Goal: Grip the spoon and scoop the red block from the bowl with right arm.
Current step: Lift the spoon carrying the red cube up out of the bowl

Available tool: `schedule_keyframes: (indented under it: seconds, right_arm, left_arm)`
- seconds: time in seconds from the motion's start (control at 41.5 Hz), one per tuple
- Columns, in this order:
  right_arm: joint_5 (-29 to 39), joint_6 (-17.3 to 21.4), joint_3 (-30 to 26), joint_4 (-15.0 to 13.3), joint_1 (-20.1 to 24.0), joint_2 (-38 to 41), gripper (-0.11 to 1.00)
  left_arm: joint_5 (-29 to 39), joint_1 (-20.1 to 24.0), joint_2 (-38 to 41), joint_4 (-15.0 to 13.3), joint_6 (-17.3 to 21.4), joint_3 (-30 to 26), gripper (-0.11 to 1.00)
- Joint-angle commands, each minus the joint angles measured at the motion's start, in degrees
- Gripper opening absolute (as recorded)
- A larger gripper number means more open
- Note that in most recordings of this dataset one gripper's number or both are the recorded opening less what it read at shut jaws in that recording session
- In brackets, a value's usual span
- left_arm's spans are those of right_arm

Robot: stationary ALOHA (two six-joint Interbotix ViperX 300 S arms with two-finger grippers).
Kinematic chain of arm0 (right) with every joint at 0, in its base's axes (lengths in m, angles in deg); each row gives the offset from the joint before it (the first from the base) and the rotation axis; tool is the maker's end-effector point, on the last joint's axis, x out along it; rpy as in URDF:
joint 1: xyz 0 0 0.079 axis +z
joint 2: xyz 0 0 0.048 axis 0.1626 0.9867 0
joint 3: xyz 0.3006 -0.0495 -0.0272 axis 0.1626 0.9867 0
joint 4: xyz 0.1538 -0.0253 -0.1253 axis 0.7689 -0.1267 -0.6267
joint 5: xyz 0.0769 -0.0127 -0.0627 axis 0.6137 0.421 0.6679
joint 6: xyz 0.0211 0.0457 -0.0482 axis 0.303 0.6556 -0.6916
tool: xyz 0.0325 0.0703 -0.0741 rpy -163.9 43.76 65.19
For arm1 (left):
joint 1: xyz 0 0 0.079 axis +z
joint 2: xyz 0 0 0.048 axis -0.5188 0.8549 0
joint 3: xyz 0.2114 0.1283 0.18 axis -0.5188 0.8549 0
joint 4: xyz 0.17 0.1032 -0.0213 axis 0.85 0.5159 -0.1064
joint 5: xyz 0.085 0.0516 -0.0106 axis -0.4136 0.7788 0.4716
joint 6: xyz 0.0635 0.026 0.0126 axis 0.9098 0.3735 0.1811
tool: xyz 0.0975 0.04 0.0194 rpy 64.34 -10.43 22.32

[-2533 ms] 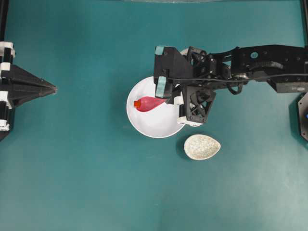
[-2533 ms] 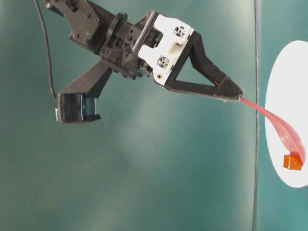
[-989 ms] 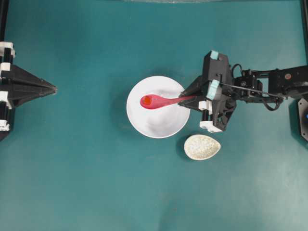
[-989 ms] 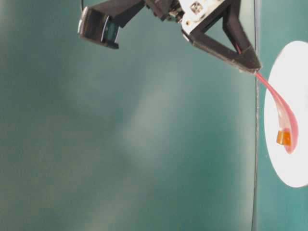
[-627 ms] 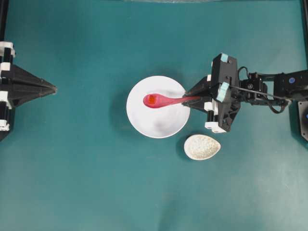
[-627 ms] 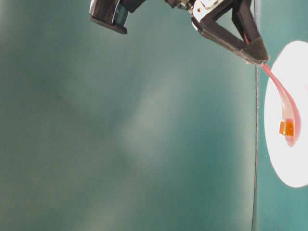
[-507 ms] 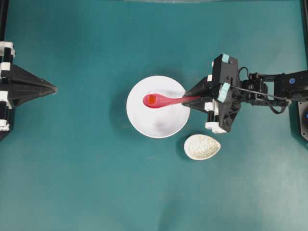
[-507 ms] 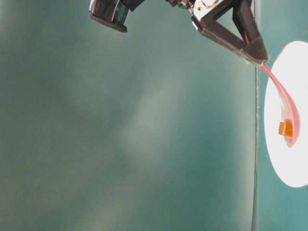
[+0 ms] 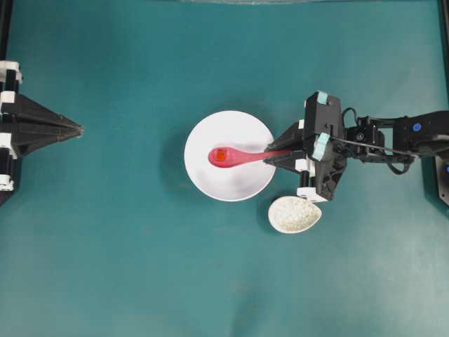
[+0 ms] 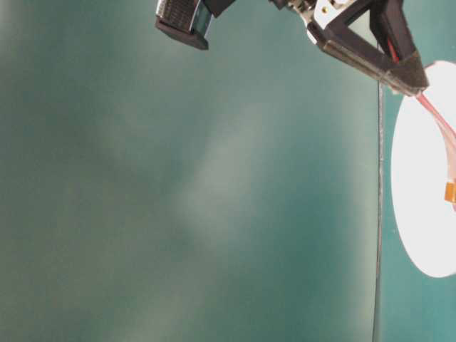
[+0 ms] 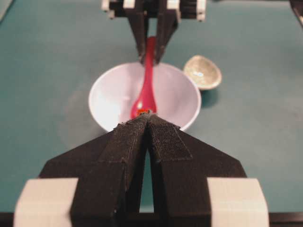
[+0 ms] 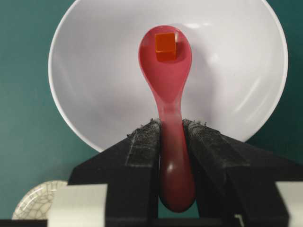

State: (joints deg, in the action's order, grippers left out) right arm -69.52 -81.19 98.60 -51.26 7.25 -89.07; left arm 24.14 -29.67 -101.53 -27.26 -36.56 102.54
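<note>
While clamping the spoon (image 12: pixel 166 94), the right arm (image 9: pixel 382 137) draws back and down — toward the bowl's rim.

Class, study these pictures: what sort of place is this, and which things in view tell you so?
Probably a robotics lab test bench: two black robot arms face each other across a bare teal tabletop, and the right gripper holds a pink spoon carrying a tiny red block over a white bowl.

Probably a robotics laboratory bench: a uniform teal tabletop (image 9: pixel 140 267), the black left arm (image 9: pixel 28 130) at 9 o'clock, the right arm (image 9: pixel 393 137) at 3 o'clock.
</note>
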Motion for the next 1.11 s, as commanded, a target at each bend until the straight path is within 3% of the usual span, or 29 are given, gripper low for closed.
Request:
schedule_keyframes:
  seconds: [0.0,0.676,1.086]
  right_arm:
    - [-0.62,0.18,-0.44,0.26,0.18,-0.62,0.24]
    - [0.18,0.18,-0.44,0.26,0.18,-3.78,0.24]
    - [4.57,0.09,-0.53,0.18,0.18,-10.02,0.24]
  left_arm:
    - [-0.44,0.18,0.26,0.09,-0.09,-1.32,0.00]
    - [-0.35,0.18,0.35,0.09,-0.18,-1.32,0.00]
    - [-0.35,0.18,0.53,0.09,-0.18,-1.32,0.00]
